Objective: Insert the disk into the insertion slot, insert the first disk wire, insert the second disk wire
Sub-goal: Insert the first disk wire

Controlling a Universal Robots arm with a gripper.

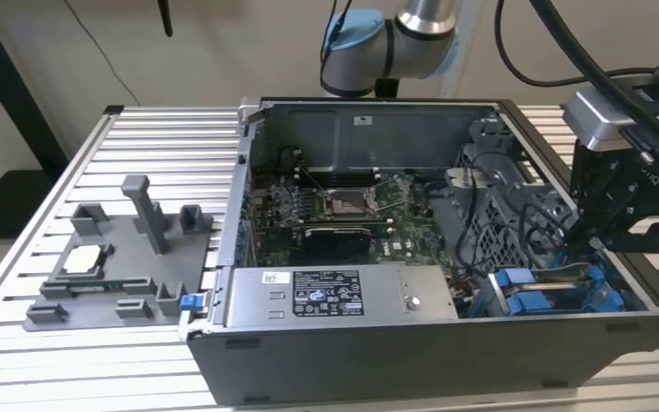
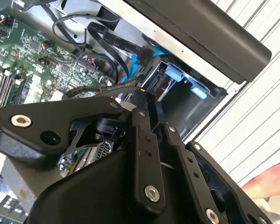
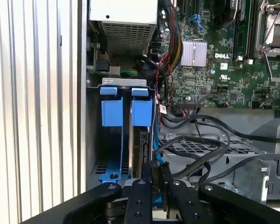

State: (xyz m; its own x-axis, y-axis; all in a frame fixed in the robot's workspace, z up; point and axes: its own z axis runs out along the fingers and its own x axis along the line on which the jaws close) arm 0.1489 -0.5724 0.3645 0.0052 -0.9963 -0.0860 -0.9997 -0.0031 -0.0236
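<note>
Hand (image 3: 156, 176) hovers beside disk (image 3: 143, 151) standing edgewise, lengthwise in insertion slot (image 3: 111, 114).

I look into an open computer case (image 1: 421, 360) standing on the slatted metal counter (image 1: 66, 369). Its green motherboard (image 3: 224, 70) carries a finned heat sink (image 3: 193, 52), and black cables (image 3: 200, 149) loop just past the board. A grey power supply (image 1: 341, 296) sits inside. A grey fixture tray (image 1: 112, 257) lies to the exterior view's left.

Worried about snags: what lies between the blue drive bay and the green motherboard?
Black and red cables run between the drive bay and the motherboard, in the first wrist view.
</note>
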